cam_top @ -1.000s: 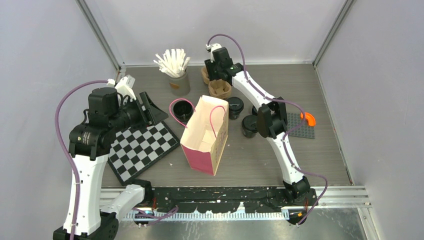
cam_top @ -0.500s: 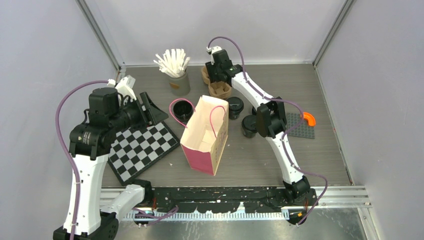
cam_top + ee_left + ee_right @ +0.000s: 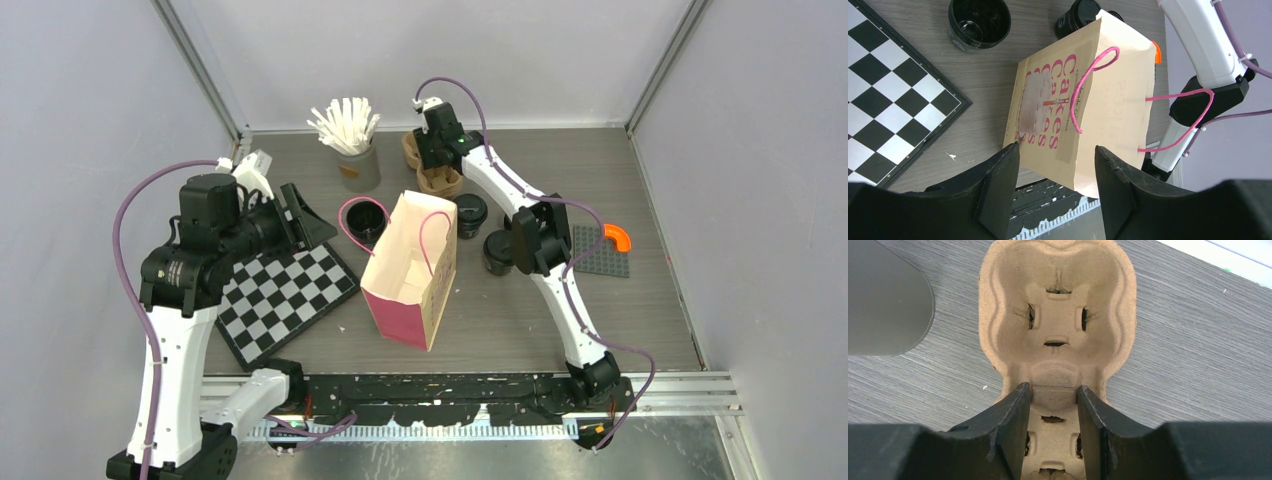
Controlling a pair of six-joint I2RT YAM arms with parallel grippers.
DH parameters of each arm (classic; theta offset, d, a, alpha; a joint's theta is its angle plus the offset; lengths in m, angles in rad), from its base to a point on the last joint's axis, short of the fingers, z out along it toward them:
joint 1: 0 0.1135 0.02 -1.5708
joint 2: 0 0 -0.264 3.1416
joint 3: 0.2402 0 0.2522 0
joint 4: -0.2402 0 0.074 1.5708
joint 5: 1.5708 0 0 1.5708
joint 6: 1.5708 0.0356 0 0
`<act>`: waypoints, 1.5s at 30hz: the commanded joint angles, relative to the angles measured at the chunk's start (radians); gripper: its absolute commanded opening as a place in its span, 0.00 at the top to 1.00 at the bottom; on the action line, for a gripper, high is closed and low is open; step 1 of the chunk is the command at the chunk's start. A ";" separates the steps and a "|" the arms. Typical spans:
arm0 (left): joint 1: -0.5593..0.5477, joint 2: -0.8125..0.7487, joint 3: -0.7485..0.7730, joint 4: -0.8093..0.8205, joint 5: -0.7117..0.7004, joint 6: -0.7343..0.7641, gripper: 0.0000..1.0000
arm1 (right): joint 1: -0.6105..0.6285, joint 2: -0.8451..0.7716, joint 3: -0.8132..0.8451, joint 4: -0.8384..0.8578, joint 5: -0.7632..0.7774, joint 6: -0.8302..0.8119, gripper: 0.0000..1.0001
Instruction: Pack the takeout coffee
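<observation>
An open black cup [image 3: 366,222] stands left of the paper bag [image 3: 410,268]; it also shows in the left wrist view [image 3: 979,22]. A lidded black cup [image 3: 470,213] stands right of the bag top, also in the left wrist view [image 3: 1078,15]. Another black cup [image 3: 497,252] stands near the right arm's elbow. My right gripper [image 3: 435,165] is at the back, over the brown pulp cup carrier [image 3: 1058,300]. The gripper [image 3: 1054,405] is pinched on the carrier's middle ridge. My left gripper [image 3: 1055,185] is open and empty, held in the air left of the bag [image 3: 1083,105].
A grey cup of white sticks [image 3: 352,150] stands back left of the carrier. A checkerboard [image 3: 285,290] lies at the left. A grey baseplate [image 3: 600,250] with an orange piece [image 3: 620,238] lies at the right. The bag stands open with pink handles.
My right gripper has lowered slightly over the carrier. The left arm, bag and cups have not moved.
</observation>
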 commanded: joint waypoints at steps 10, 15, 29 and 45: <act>0.003 -0.002 -0.006 0.041 0.014 -0.014 0.41 | 0.002 -0.053 0.033 0.030 -0.002 0.001 0.58; 0.003 -0.004 -0.014 0.048 0.014 -0.019 0.41 | 0.002 -0.074 0.020 0.055 -0.009 0.013 0.58; 0.003 -0.009 -0.012 0.046 0.014 -0.025 0.41 | 0.003 -0.077 0.030 0.072 -0.011 0.009 0.56; 0.002 -0.016 -0.014 0.044 0.014 -0.026 0.41 | 0.002 -0.078 0.022 0.103 -0.006 0.011 0.52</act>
